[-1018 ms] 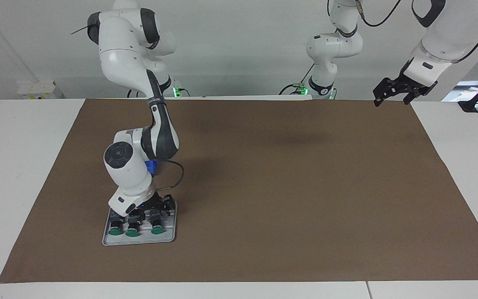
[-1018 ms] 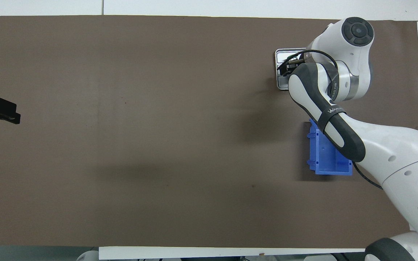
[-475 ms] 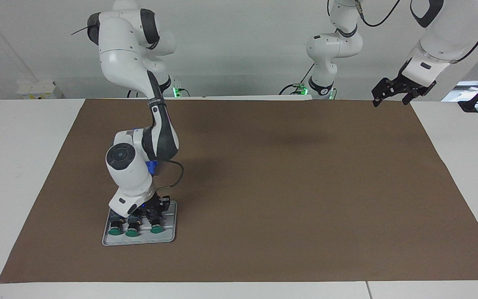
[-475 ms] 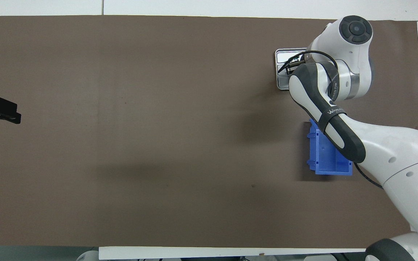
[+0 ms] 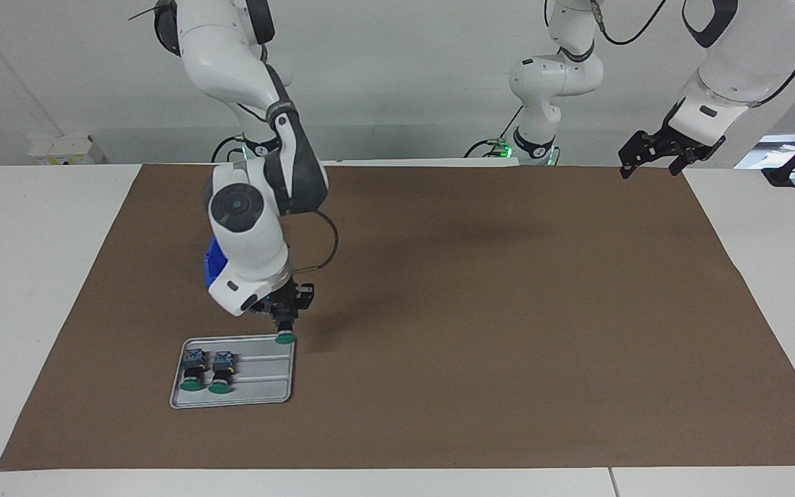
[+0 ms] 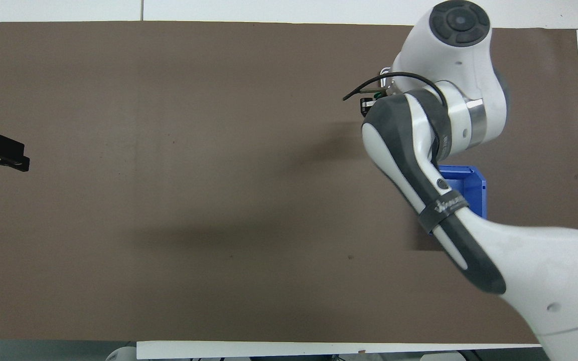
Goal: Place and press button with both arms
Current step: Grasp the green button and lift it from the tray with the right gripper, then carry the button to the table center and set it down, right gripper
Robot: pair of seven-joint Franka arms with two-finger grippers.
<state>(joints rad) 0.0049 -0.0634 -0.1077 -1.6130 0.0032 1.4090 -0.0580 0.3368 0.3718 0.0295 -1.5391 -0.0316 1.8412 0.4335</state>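
- Hanging over the tray's (image 5: 232,397) corner nearest the robots, the right gripper (image 5: 286,319) pinches one button (image 5: 285,337), cap down.
- Left gripper (image 5: 653,157) waits with fingers spread, well apart from the tray.
- Blue bin (image 6: 472,183) sits nearer the robots than the tray.
- Two buttons (image 5: 206,369) remain on the tray.
- Picking looks done; placing and pressing remain.

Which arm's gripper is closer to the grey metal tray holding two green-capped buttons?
The right gripper, shut on a green-capped button, hangs over the grey metal tray. The left gripper waits open at the left arm's end.
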